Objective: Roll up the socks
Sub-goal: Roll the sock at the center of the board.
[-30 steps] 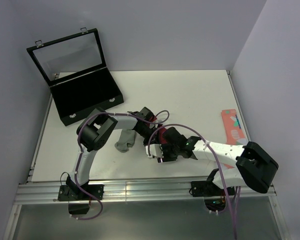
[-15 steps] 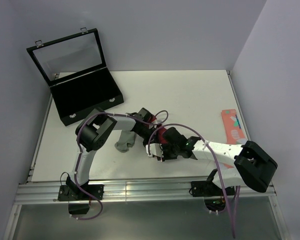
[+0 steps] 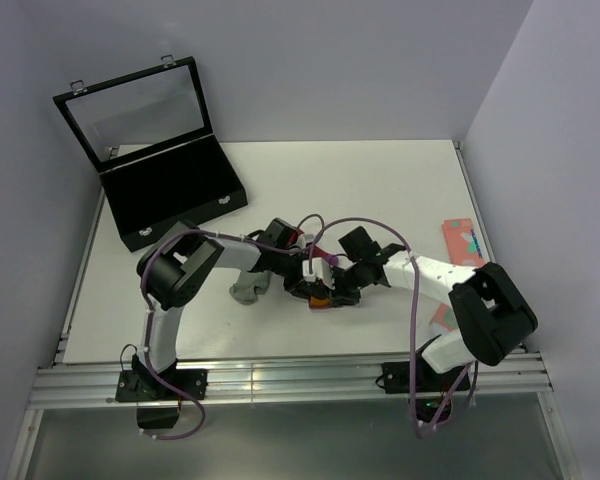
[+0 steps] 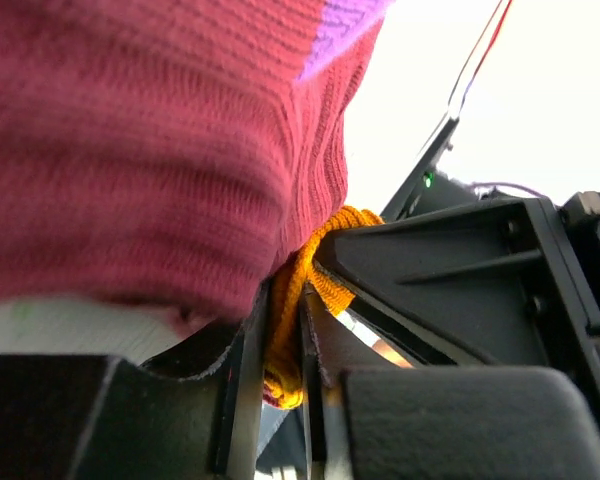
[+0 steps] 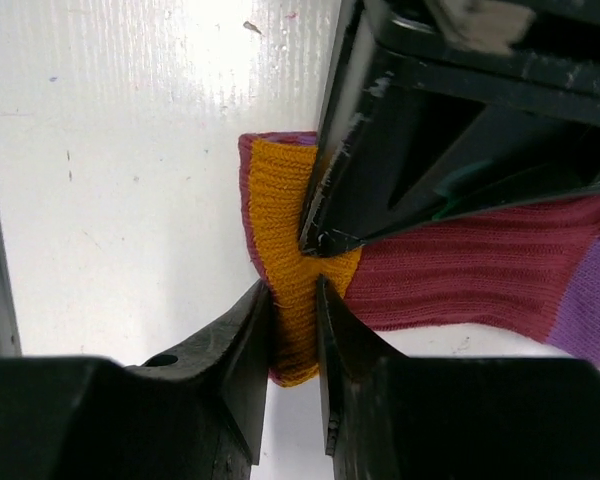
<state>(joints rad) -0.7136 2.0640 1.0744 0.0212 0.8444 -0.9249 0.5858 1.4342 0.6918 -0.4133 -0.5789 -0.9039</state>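
Near-to-far long axis of magenta-red sock (image 5: 450, 280), orange toe (image 5: 278, 215) nearest

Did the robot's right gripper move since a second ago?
Yes. The right gripper has shifted slightly away from the near edge of the table, toward the back wall, and it pinches the orange toe of the magenta-red sock.

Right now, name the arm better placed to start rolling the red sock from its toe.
Right, probably. The right claw pinches the orange toe at the red sock's free end; the left claw grips the same toe further in, so it could anchor.
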